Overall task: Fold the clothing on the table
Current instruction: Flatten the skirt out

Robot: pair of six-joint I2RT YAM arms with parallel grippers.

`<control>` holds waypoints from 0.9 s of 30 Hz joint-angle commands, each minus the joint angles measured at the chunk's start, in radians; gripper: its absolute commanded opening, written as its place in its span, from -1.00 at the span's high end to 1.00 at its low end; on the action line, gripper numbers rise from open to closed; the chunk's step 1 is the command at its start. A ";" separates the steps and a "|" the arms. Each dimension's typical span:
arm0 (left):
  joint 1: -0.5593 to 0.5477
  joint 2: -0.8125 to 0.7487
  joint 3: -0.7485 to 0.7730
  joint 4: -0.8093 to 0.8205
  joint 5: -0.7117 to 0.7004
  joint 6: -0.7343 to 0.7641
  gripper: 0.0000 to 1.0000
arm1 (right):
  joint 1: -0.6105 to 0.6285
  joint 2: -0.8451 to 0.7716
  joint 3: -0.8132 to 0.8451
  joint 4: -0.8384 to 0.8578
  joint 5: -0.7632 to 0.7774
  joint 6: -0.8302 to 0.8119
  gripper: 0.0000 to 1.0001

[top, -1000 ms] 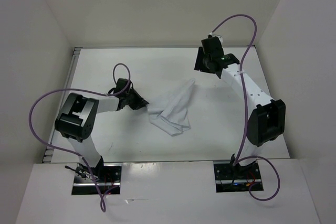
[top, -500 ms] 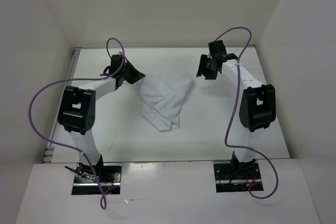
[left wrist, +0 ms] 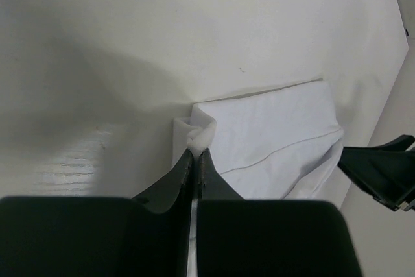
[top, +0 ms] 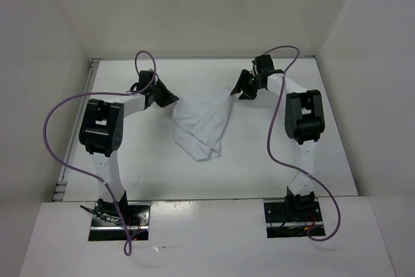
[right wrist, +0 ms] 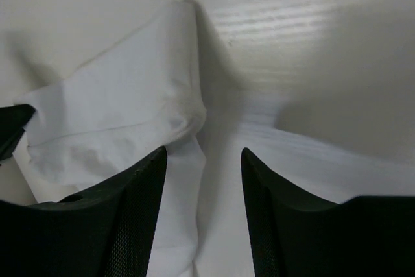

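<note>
Nearest the arm bases, the table (top: 259,167) offered open room around the clothing (top: 202,121), which lay rumpled mid-table with its bunched tail pointing toward the bases. It looked thin, limp and light, likely to sag and slide, so the corners seemed the place to take it. At its far left corner the left gripper (left wrist: 195,154) was pinched on a nub of fabric. The right gripper (right wrist: 203,155) stood spread over the far right corner. The back wall (top: 194,24) rose close beyond.
</note>
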 commanded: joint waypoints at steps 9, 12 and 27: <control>0.040 0.035 0.046 -0.010 0.034 0.063 1.00 | 0.003 0.107 0.218 0.141 -0.065 0.065 -0.10; 0.049 0.035 0.046 -0.010 0.034 0.063 1.00 | 0.023 0.197 0.335 0.034 -0.044 0.042 -0.10; 0.077 0.035 0.048 -0.028 0.045 0.072 1.00 | 0.101 0.264 0.352 -0.030 0.111 -0.030 0.14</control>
